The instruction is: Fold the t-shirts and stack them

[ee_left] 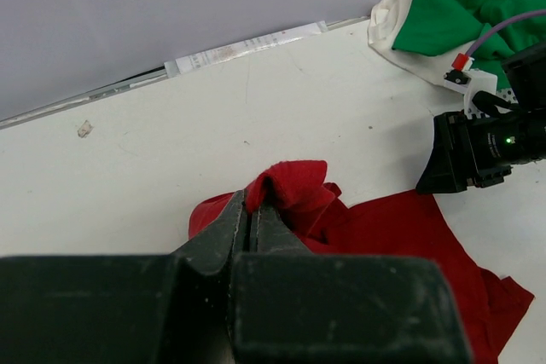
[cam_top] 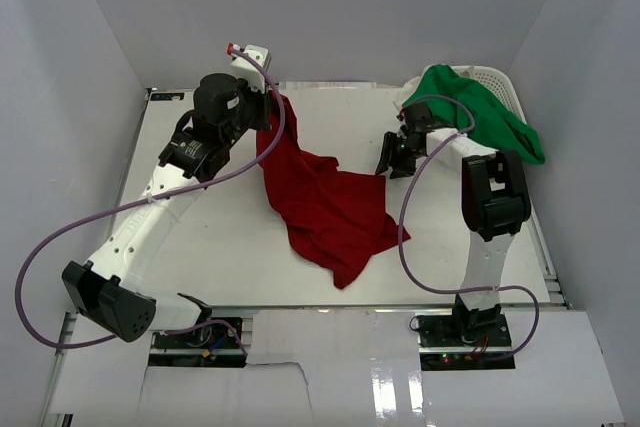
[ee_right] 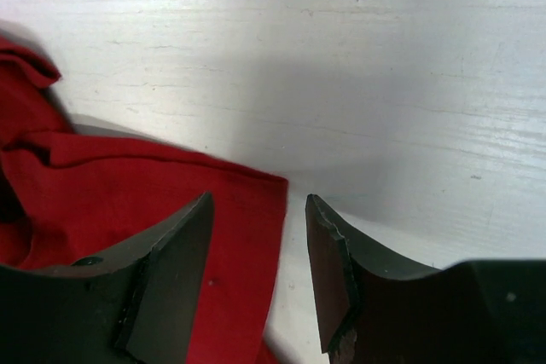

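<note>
Left wrist: crumpled soft red t-shirt (ee_left: 384,229)

White table (cam_top: 230,237), plain pale grey walls (cam_top: 330,7), even light

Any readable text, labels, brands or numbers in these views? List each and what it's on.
None can be read.
Faint print on the white strip along the far edge of the table: too blurred to read.
The red t-shirt, green t-shirt and basket: no print visible.
</note>
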You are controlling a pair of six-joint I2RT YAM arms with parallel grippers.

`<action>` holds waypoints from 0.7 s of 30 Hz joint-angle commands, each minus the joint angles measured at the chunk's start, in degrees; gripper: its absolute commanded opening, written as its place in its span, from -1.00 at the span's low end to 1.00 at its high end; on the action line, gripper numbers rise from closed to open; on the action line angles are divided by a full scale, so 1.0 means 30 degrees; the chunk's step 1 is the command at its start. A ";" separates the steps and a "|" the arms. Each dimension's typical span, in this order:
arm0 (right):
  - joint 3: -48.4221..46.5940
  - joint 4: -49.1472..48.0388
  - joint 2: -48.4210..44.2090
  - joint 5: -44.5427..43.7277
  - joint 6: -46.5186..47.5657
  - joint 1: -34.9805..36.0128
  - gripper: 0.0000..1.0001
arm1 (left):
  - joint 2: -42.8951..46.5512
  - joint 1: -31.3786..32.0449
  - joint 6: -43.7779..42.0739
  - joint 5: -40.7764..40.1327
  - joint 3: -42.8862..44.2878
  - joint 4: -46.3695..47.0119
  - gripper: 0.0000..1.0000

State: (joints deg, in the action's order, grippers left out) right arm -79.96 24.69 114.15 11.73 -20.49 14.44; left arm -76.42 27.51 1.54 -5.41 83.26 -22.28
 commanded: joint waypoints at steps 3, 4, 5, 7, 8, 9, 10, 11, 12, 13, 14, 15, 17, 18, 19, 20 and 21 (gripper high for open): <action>-0.0651 0.0326 0.0563 0.0162 0.0151 -0.0095 0.04 | 0.0924 0.0001 0.0014 -0.0248 0.0048 0.0162 -1.00; -0.0621 0.0297 0.0680 0.0193 0.0151 -0.0095 0.02 | 0.0923 0.0001 0.0014 -0.0248 0.0077 0.0162 -1.00; -0.0534 0.0180 0.0739 0.0309 0.0093 -0.0095 0.02 | 0.0923 0.0001 0.0014 -0.0248 0.0077 0.0162 -1.00; -0.0183 0.0063 0.0798 0.0427 0.0005 -0.0066 0.02 | 0.0894 0.0001 0.0014 -0.0248 0.0077 0.0162 -1.00; -0.0036 -0.0054 0.0769 0.0485 -0.0025 -0.0066 0.01 | 0.0894 0.0001 0.0043 -0.0219 0.0106 0.0162 -1.00; 0.0139 -0.0258 0.0769 0.0573 -0.0112 0.0021 0.00 | 0.0865 0.0001 0.0072 -0.0189 0.0107 0.0162 -1.00; 0.0373 -0.0289 0.0769 0.0574 -0.0142 0.0051 -0.05 | 0.0807 0.0001 0.0101 -0.0189 0.0107 0.0162 -1.00; 0.0462 -0.0348 0.0769 0.0632 -0.0171 0.0109 -0.20 | 0.0835 0.0001 0.0102 -0.0160 0.0136 0.0162 -1.00; 0.0521 -0.0435 0.0798 0.0719 -0.0201 0.0255 -0.24 | 0.0778 0.0001 0.0131 -0.0160 0.0136 0.0162 -1.00; 0.0609 -0.0494 0.0856 0.0778 -0.0259 0.0343 -0.24 | 0.0748 0.0001 0.0131 -0.0160 0.0165 0.0133 -1.00; 0.0639 -0.0524 0.0915 0.0808 -0.0289 0.0460 -0.23 | 0.0719 0.0001 0.0131 -0.0160 0.0165 0.0162 -1.00; 0.0581 -0.0524 0.1090 0.0750 -0.0318 0.0722 -0.22 | 0.0718 0.0001 0.0131 -0.0160 0.0165 0.0162 -1.00; 0.0464 -0.0524 0.1325 0.0691 -0.0406 0.0929 -0.21 | 0.0748 0.0001 0.0131 -0.0131 0.0165 0.0162 -1.00; 0.0434 -0.0524 0.1587 0.0749 -0.0435 0.1104 -0.21 | 0.0719 0.0001 0.0131 -0.0159 0.0136 0.0162 -1.00; 0.0405 -0.0524 0.1734 0.0778 -0.0435 0.1135 -0.20 | 0.0718 0.0001 0.0102 -0.0160 0.0136 0.0162 -1.00; 0.0289 -0.0495 0.1852 0.0779 -0.0464 0.1193 -0.20 | 0.0776 0.0001 0.0073 -0.0189 0.0107 0.0162 -1.00; 0.0229 -0.0466 0.2027 0.0576 -0.0436 0.1310 -0.19 | 0.0806 0.0001 0.0043 -0.0247 0.0078 0.0162 -1.00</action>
State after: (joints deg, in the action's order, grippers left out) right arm -79.50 21.76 116.29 14.33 -21.74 17.26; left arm -76.38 27.51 1.54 -5.43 83.20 -22.28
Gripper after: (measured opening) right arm 0.399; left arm 0.070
